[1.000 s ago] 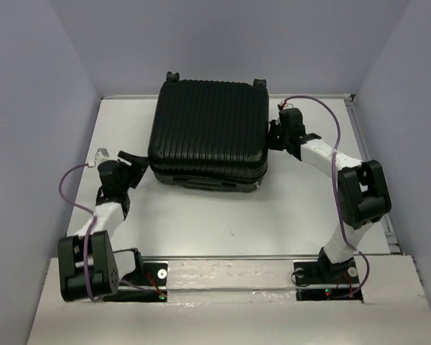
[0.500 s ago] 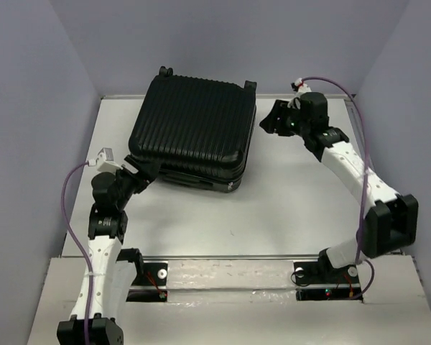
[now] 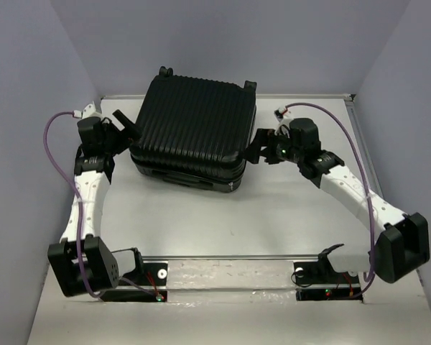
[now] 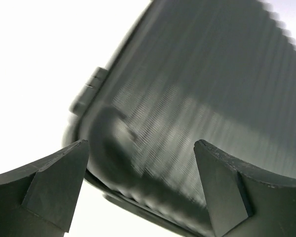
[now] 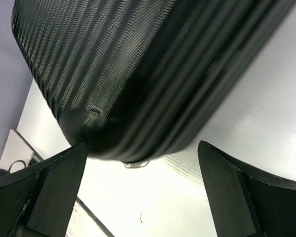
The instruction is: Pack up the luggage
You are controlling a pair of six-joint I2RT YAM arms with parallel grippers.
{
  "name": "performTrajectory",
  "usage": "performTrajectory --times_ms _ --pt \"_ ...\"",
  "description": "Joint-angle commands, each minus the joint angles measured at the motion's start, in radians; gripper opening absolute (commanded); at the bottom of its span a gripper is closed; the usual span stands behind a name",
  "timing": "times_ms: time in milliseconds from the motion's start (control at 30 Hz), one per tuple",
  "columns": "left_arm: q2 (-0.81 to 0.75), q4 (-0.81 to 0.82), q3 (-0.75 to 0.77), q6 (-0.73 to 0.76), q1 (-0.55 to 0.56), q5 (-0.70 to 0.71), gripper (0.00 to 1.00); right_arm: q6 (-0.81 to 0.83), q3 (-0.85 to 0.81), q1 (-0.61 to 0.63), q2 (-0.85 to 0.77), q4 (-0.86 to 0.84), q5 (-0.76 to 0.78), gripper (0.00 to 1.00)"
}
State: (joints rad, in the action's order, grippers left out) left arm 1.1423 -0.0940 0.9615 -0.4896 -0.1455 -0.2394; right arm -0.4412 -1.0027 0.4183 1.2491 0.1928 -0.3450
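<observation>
The luggage (image 3: 194,129), a black ribbed hard-shell suitcase, lies closed and flat at the back of the white table, slightly turned, with its wheels (image 3: 165,72) at the far edge. My left gripper (image 3: 122,122) is open at the luggage's left side, and in the left wrist view the shell (image 4: 197,98) fills the space past the spread left gripper (image 4: 140,182). My right gripper (image 3: 257,147) is open beside the near right corner. The right wrist view has that corner of the luggage (image 5: 138,64) and a small zipper pull (image 5: 135,164) above the open right gripper (image 5: 140,192). Neither gripper holds anything.
The white table (image 3: 273,215) is boxed in by pale walls on the left, right and back. A metal rail (image 3: 230,259) runs along the near edge by the arm bases. Purple cables loop over both arms.
The luggage slid left and turned a little. My left gripper swung from the luggage's near left corner up to its left side. My right gripper opened and rose to the near right corner.
</observation>
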Motion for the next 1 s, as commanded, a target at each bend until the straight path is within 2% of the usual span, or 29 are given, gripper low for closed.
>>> performTrajectory --times_ms 0,67,233,367,400,433,467,500,533,600,633,667,700,733,833,967 --pt "0.121 -0.032 0.106 0.082 -0.025 0.071 0.99 -0.004 -0.146 0.079 0.134 -0.047 0.028 1.0" --pt "0.167 -0.018 0.124 0.08 -0.035 0.023 0.99 -0.008 -0.163 0.088 0.164 -0.053 0.034 1.0" --pt "0.333 0.083 0.154 0.046 -0.034 -0.26 0.99 -0.037 -0.168 0.088 0.214 -0.11 0.04 1.0" --pt "0.447 0.099 0.14 0.034 0.004 -0.344 0.99 -0.037 -0.209 0.088 0.327 -0.063 0.073 1.0" --pt "0.465 0.117 0.114 0.031 0.024 -0.345 0.99 -0.037 -0.203 0.088 0.337 -0.058 0.087 0.97" --pt "0.471 0.132 0.097 0.022 0.032 -0.351 0.97 -0.04 -0.191 0.088 0.342 -0.056 0.104 0.88" --pt "0.47 0.154 0.07 -0.001 0.04 -0.36 0.93 -0.044 -0.166 0.088 0.334 -0.059 0.139 0.78" --pt "0.464 0.163 0.054 -0.012 0.047 -0.362 0.83 -0.047 -0.154 0.088 0.325 -0.062 0.156 0.65" --pt "0.453 0.174 0.04 -0.023 0.066 -0.351 0.8 -0.041 -0.143 0.088 0.314 -0.061 0.181 0.45" --pt "0.427 0.18 0.01 -0.033 0.084 -0.344 0.69 -0.024 -0.108 0.088 0.282 -0.056 0.198 0.28" --pt "0.389 0.184 -0.004 -0.038 0.101 -0.331 0.55 -0.005 -0.093 0.067 0.239 -0.043 0.216 0.19" --pt "0.367 0.191 -0.023 -0.04 0.109 -0.327 0.51 0.002 -0.079 0.057 0.215 -0.035 0.228 0.16" --pt "0.319 0.2 -0.062 -0.046 0.113 -0.324 0.39 0.024 -0.048 0.048 0.16 -0.017 0.238 0.11" --pt "0.291 0.218 -0.088 -0.055 0.124 -0.321 0.33 0.035 -0.033 0.021 0.133 -0.01 0.241 0.08" --pt "0.187 0.279 -0.202 -0.093 0.139 -0.327 0.22 0.076 0.007 -0.013 0.044 0.031 0.238 0.07" --pt "0.076 0.342 -0.34 -0.136 0.231 -0.321 0.13 0.117 0.022 -0.07 -0.028 0.089 0.238 0.07"
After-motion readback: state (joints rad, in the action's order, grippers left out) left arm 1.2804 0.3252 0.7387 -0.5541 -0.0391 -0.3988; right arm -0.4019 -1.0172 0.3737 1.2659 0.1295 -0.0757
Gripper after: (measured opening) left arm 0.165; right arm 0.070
